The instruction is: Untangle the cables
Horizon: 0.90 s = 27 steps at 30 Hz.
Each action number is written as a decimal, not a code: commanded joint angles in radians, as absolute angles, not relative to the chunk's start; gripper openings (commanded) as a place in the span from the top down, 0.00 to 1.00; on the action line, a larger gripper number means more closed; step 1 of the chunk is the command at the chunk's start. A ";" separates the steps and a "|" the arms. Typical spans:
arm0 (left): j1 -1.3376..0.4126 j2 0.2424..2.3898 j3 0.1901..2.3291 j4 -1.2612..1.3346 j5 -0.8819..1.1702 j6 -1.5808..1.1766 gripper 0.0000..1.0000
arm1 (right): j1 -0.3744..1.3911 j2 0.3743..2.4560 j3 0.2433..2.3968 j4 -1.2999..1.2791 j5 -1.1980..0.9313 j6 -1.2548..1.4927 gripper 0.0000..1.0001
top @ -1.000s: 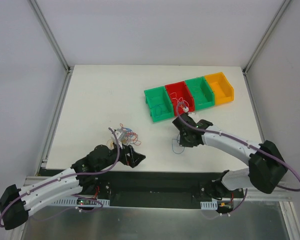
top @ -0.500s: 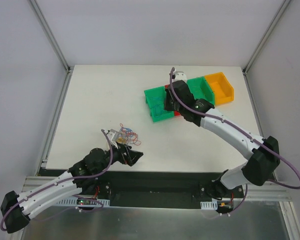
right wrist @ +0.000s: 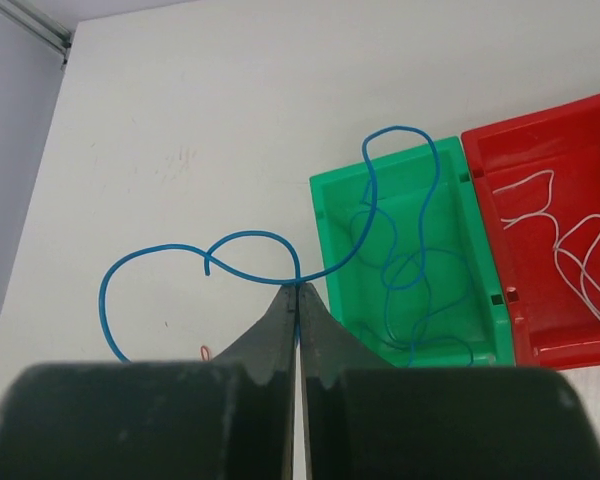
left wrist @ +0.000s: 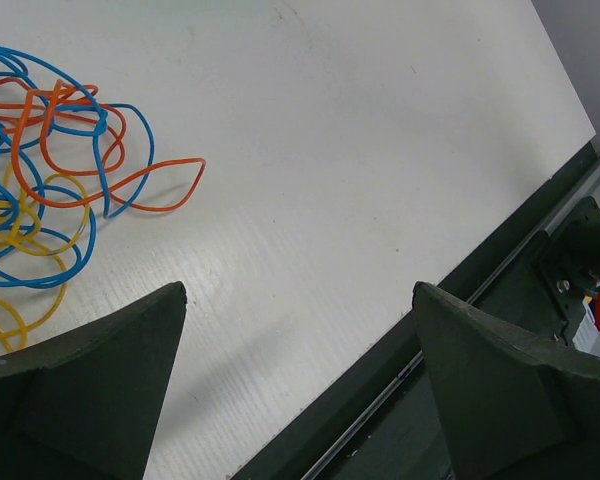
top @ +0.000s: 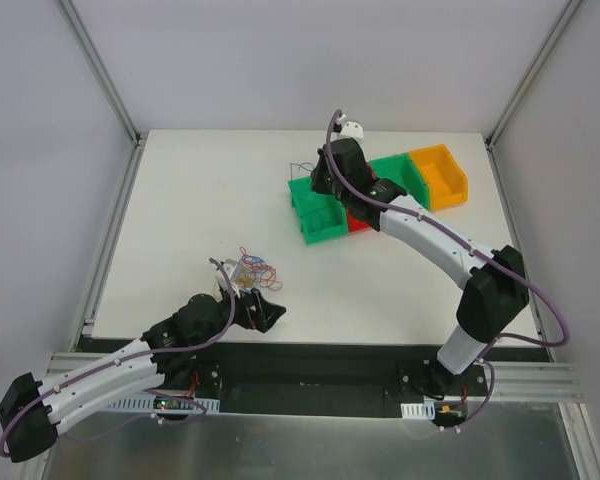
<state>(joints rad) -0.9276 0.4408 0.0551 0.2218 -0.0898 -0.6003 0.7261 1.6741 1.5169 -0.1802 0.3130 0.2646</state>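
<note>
A knot of blue, orange and yellow cables [top: 252, 270] [left wrist: 60, 150] lies on the white table near the front left. My left gripper [top: 265, 312] [left wrist: 298, 288] hovers just right of the knot, open, with nothing between its fingers. Over the left green bin's [top: 318, 208] [right wrist: 410, 200] back corner, my right gripper [top: 315, 180] [right wrist: 297, 286] is shut on a blue cable [right wrist: 250, 240]. That cable loops over the table to the left and arches over the bin to the right. More blue cables [right wrist: 415, 295] lie inside this bin. White cables [right wrist: 570, 245] lie in the red bin [right wrist: 540, 310].
Four bins stand in a row at the back right: green, red [top: 358, 222], green [top: 400, 185] and yellow [top: 438, 175]. The table's front edge and a dark rail [left wrist: 460, 300] run just below my left gripper. A small loop of the knot's orange cable lies on the table.
My right arm has carried the blue cable from the table's front middle back to the left green bin. The left gripper has shifted slightly near the knot.
</note>
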 commanded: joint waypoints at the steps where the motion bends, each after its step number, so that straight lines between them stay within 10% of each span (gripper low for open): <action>1: -0.919 0.451 0.095 0.239 -0.132 -0.621 0.05 | 0.716 1.658 1.415 -0.058 0.275 0.304 1.00; 18: -0.919 0.541 0.192 0.169 -0.185 -0.626 0.01 | 0.552 1.926 1.580 -0.273 -0.037 0.134 1.00; 27: -0.668 0.846 0.658 -0.196 -0.070 -0.548 0.01 | 0.549 2.062 1.710 -0.376 0.063 0.058 1.00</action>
<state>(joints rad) -0.8143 0.7029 0.4564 -0.0345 -0.2050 -0.5987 0.5396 2.0563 1.6539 -0.3088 0.0273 0.1062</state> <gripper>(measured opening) 0.990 0.006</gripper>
